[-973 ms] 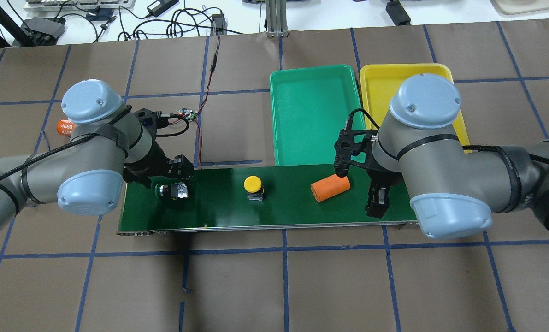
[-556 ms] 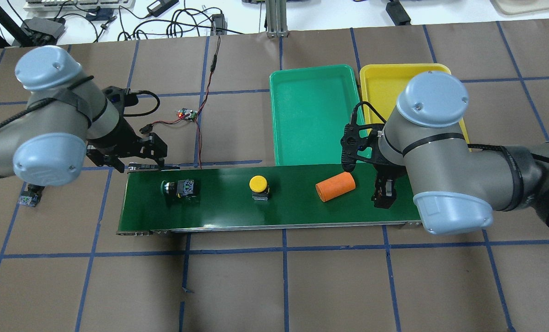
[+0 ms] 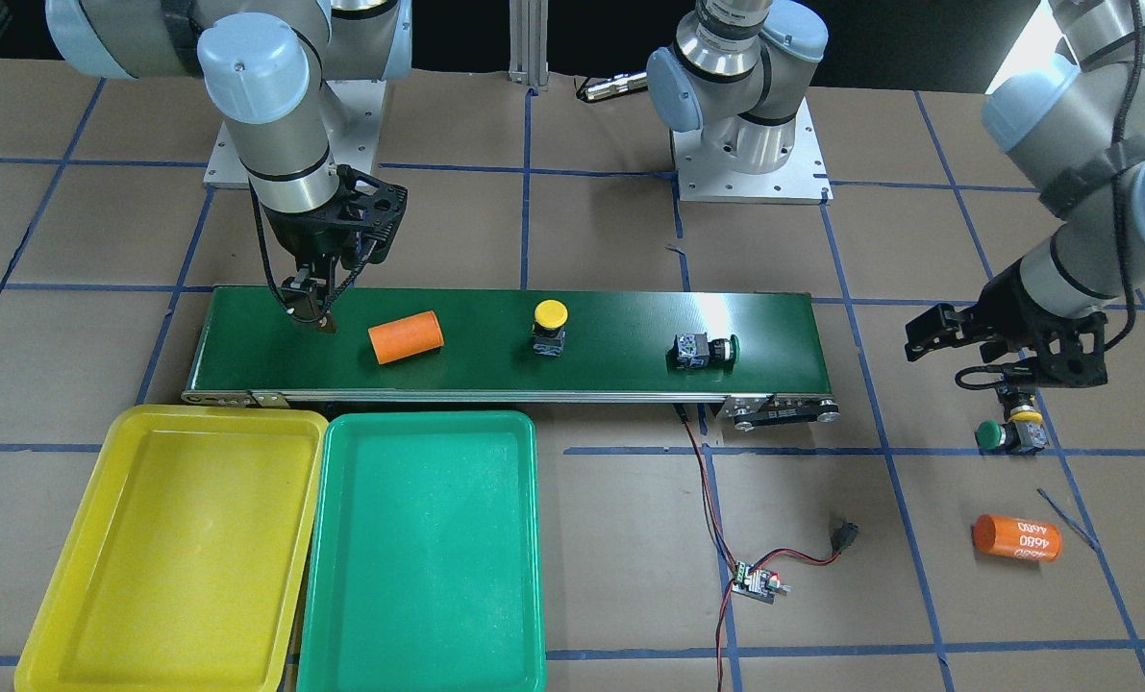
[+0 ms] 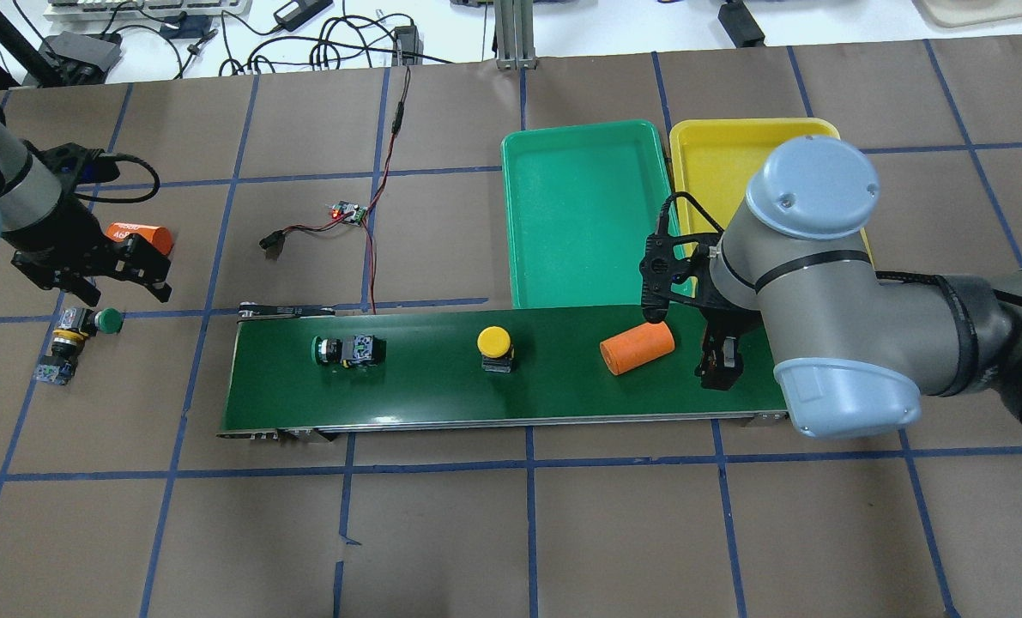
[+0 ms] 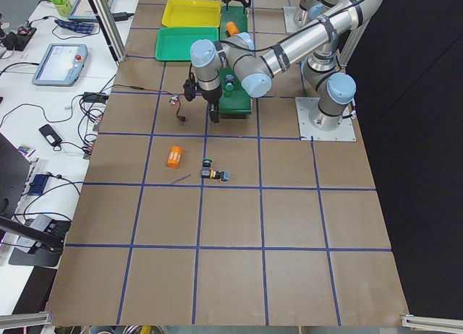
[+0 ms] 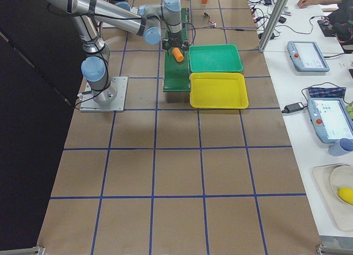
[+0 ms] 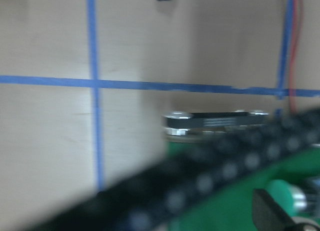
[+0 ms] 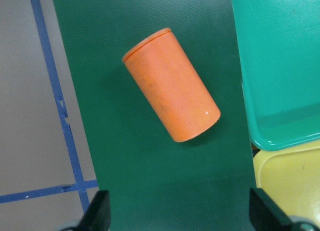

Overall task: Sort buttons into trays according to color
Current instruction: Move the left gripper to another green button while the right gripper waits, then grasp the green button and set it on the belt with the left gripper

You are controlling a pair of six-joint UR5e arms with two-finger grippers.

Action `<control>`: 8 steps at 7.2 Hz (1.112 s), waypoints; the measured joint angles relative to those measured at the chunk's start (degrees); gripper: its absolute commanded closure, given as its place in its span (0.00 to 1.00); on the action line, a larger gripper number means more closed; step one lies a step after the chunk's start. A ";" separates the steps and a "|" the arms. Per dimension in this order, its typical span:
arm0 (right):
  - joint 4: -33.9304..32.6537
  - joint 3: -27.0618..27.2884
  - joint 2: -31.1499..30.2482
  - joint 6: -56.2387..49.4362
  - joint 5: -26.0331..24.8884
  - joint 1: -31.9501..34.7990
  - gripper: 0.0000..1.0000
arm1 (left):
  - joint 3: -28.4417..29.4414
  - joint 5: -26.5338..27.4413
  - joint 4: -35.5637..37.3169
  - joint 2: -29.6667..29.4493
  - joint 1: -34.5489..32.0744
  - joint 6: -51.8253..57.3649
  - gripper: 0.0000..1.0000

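Note:
On the dark-green belt a green-capped button lies on its side and a yellow-capped button stands upright. Off the belt's left end, a second green-capped button rests on the table, with another small button body beside it. My left gripper hovers open high above the table, on the belt side of that pair, holding nothing. My right gripper is open above the belt's right end, next to an orange cylinder. The green tray and yellow tray lie behind the belt. The left wrist view is blurred.
A second orange cylinder lies on the table near my left gripper. A small circuit board with red and black wires runs to the belt's left end. Blue tape lines cross the brown table.
My left arm swung away from the belt's left end out toward the table buttons. The belt's items drifted right. My right gripper shifted slightly and stayed open.

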 measured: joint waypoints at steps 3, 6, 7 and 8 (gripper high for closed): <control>-2.00 3.03 -0.10 -0.68 -0.32 -0.11 0.03 | -0.27 0.63 7.92 -6.49 11.91 13.86 0.00; -4.04 3.14 -0.12 -6.67 0.10 -2.12 0.01 | -0.50 0.32 15.00 -13.18 15.41 20.30 0.00; -4.10 3.13 -0.12 -7.32 0.13 -2.66 0.01 | -0.57 0.15 16.28 -14.68 15.80 20.74 0.22; -4.12 3.13 -0.12 -7.54 0.12 -2.91 0.00 | -0.67 0.18 17.78 -15.81 15.98 21.55 0.64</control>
